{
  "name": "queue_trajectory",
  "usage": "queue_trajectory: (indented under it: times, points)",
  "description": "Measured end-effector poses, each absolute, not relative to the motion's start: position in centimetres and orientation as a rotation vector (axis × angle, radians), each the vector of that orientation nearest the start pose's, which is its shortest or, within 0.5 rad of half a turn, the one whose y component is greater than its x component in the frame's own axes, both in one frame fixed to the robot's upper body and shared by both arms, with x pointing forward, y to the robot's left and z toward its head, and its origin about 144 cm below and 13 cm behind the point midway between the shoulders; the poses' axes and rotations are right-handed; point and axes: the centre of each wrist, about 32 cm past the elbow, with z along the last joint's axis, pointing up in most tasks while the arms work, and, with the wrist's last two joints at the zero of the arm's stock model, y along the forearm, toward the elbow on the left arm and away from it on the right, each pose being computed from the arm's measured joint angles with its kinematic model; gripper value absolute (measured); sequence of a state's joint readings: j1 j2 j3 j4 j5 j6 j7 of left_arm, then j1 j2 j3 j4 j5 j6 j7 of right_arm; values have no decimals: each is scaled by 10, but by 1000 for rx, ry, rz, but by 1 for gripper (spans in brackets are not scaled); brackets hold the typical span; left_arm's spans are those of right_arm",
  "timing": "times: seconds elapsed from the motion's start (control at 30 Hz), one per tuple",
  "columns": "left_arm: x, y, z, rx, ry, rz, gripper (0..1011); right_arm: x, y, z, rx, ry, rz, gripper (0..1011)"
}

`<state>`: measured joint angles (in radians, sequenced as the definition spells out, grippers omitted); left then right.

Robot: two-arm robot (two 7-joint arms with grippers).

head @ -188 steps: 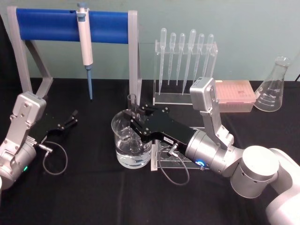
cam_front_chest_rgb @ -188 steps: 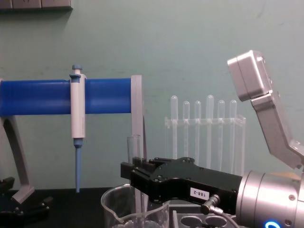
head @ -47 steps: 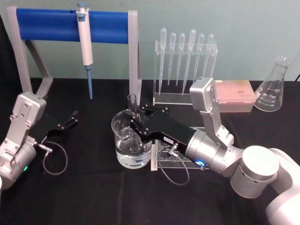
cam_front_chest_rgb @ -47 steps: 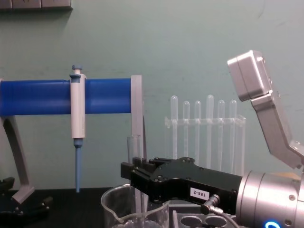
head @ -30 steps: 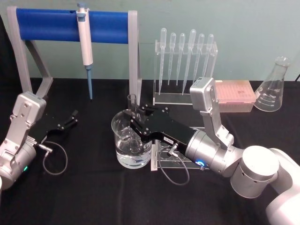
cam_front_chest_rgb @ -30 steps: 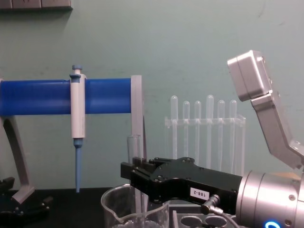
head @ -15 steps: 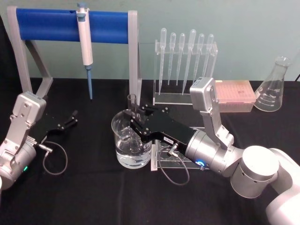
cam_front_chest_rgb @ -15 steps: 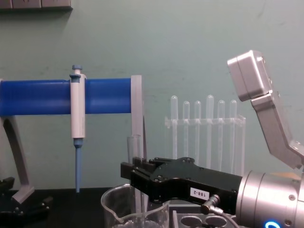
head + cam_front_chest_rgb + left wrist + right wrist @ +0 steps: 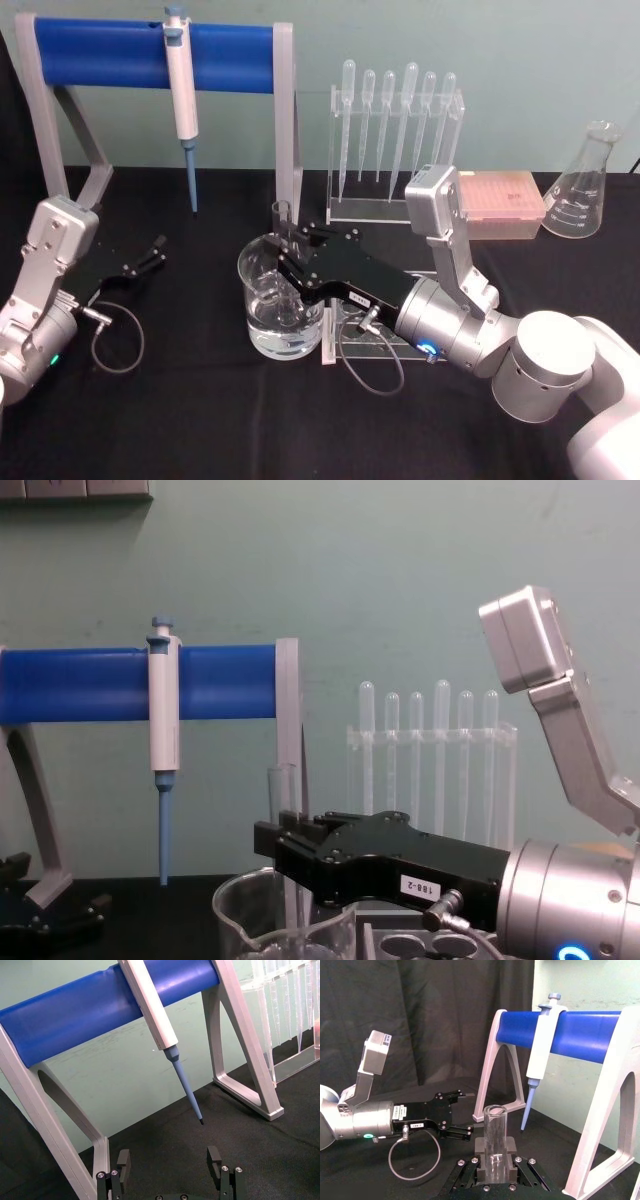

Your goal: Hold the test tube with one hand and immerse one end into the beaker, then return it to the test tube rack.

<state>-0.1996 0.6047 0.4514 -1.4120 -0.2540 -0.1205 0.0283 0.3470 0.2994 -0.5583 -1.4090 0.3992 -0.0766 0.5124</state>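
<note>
Right gripper holds the glass tube upright in the beaker of water.

The black blocky right gripper [image 9: 286, 243], on its silver-grey arm, reaches over the wide clear glass beaker [image 9: 262, 318] with the pouring spout, which stands on the black table [image 9: 200, 420]. Its two flat fingers are clamped on the clear, finger-thick glass test tube [image 9: 283, 790]. The tube stands upright between them: its open rimmed top rises above the fingers and its lower part goes down inside the beaker, which holds clear liquid at the bottom. In the right wrist view the tube [image 9: 494, 1132] sits squarely between the finger pads. The left gripper [image 9: 150, 252] hovers above the table well to the beaker's left, fingers apart and holding nothing, in front of the blue-barred grey stand [image 9: 110, 55] where the white-and-blue pipettor [image 9: 182, 95] hangs.
</note>
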Motion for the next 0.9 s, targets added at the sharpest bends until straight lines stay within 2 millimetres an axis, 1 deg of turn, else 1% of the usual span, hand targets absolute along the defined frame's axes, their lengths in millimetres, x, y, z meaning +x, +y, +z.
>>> queue_trajectory:
  times: [0.9]
  points:
    - [489, 310, 1140, 304, -285, 1248, 1000, 519, -167, 1173, 29, -73, -588, 226]
